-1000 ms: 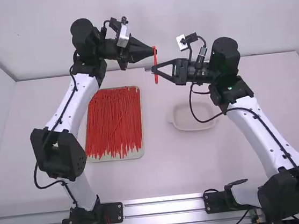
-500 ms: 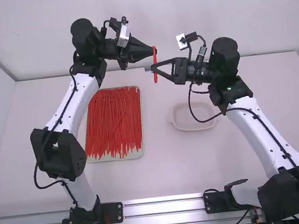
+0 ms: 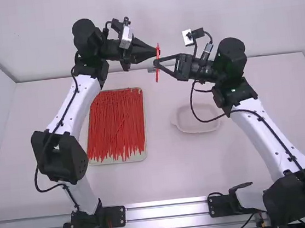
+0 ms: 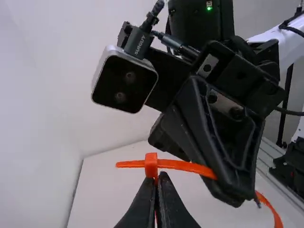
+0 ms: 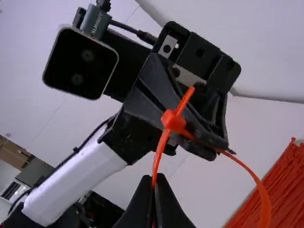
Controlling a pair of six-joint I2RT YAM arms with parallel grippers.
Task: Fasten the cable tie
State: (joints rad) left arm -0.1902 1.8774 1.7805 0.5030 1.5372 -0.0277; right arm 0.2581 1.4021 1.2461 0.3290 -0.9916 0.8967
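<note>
A red cable tie hangs in the air above the table's far middle, between both grippers. My left gripper is shut on the tie near its head, fingers closed under the square head. My right gripper is shut on the strap lower down. In the right wrist view the head sits against the left gripper's fingers, and the strap curves away in a loop. In the left wrist view the strap runs behind the right gripper's black finger.
A tray full of red cable ties lies on the table's left of middle. A shallow white dish sits under the right arm. The table's front and far right are bare.
The right gripper has tilted and lifted slightly, swinging the tie's lower end a little to the left. The left gripper stays put.
</note>
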